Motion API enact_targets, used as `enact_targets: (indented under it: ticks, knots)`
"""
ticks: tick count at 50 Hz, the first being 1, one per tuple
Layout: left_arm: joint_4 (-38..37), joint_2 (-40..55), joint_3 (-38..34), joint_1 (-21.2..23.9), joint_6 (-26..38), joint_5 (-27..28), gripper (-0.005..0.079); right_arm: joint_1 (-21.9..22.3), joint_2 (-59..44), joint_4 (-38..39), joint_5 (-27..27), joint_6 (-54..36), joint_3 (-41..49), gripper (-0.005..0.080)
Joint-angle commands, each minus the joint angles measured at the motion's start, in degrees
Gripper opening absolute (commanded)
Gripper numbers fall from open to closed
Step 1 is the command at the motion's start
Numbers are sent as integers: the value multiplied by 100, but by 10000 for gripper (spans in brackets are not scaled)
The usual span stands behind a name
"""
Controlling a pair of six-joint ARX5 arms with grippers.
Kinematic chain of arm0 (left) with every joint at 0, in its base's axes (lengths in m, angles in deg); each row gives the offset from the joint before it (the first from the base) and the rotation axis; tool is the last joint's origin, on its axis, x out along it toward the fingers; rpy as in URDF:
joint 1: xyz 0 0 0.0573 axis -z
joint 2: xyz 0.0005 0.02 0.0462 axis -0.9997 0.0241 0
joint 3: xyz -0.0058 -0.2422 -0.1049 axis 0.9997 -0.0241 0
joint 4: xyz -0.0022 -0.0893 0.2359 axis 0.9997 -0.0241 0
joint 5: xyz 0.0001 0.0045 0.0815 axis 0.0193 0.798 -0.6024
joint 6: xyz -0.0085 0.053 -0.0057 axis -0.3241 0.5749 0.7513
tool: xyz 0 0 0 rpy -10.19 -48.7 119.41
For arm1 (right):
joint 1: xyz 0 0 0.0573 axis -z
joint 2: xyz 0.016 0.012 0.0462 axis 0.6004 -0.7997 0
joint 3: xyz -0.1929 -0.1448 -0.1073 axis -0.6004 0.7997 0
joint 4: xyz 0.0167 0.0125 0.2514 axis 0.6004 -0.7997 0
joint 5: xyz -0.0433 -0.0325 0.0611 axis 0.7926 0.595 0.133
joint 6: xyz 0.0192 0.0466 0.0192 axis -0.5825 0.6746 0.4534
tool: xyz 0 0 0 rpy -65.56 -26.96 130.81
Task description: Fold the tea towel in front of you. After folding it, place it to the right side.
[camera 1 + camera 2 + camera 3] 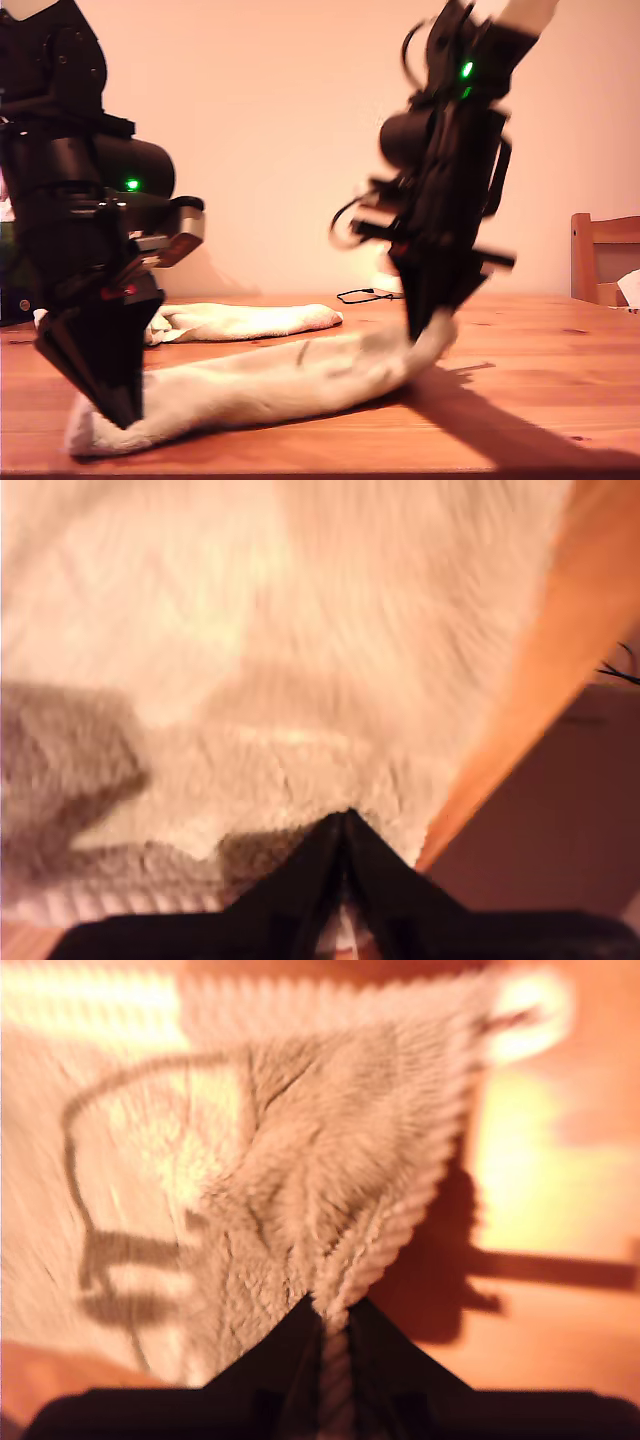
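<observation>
A cream, fluffy tea towel (260,385) lies bunched in a long strip across the wooden table (540,400). My first gripper (122,415), on the exterior view's left, is shut on the towel's end there; the first wrist view shows its jaws (345,820) pinching the towel (300,630). My second gripper (420,335) is shut on the other end, lifted slightly off the table. In the second wrist view it (328,1310) pinches a ribbed corner of the towel (300,1160).
A second roll of white cloth (240,320) lies behind the strip; I cannot tell whether it is the same towel. A black cable (370,295) rests near the table's far edge. A wooden chair (605,260) stands at the exterior view's right.
</observation>
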Motion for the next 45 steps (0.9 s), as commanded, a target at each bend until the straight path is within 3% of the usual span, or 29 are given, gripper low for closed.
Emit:
enact_targets:
  ticks: [1,14,23,37,45]
  knots:
    - [22,177,-138,77,-24,98,-19,76,109,-24,55,-107,-133,-13]
    - [555,177,-138,221,-284,323,-19,199,109,-319,295,-238,-385,-13]
    - [793,177,-136,258,-586,326,-19,118,146,-450,101,-245,-605,-13]
    - [809,177,-136,245,-577,201,-19,-450,157,-540,-450,-98,-804,-13]
    - [874,177,-136,240,-577,98,-19,-861,157,-566,-490,66,-804,-13]
